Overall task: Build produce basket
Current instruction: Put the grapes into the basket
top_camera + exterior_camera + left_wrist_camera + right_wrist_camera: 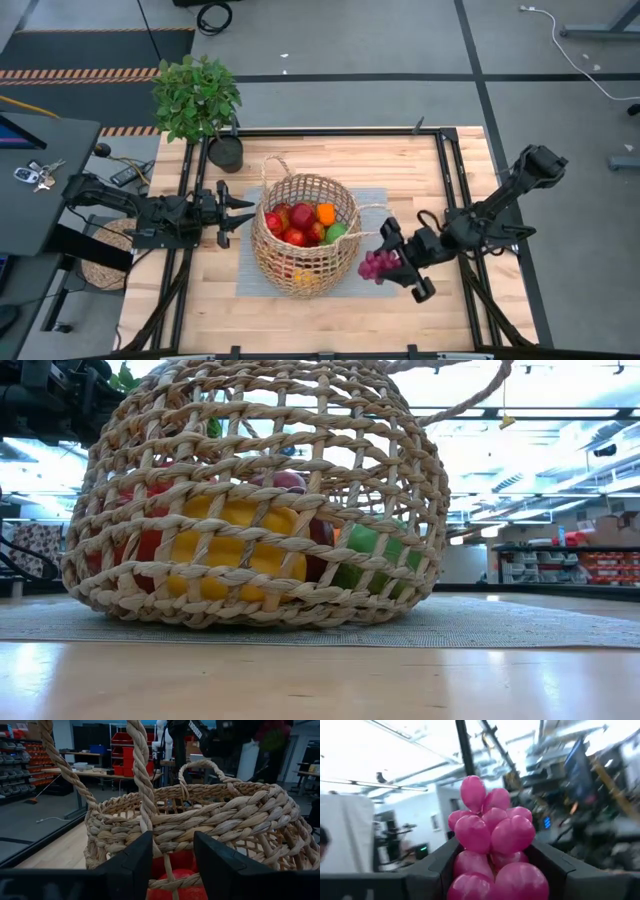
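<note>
Right pincer (pixel 392 262) grips the grape bunch (pixel 378 264) beside the wicker basket (pixel 304 236); left pincer (pixel 240 214) gapes wide; clipping that loop handle (pixel 368 208) risks a spill.

A workshop or robotics lab: red storage bins (pixel 127 757) fill metal shelving, workbenches (pixel 75 771) stand behind, hazard-striped tape (pixel 75 74) marks the grey concrete floor (pixel 380 40), and cables (pixel 575 50) trail across it.
</note>
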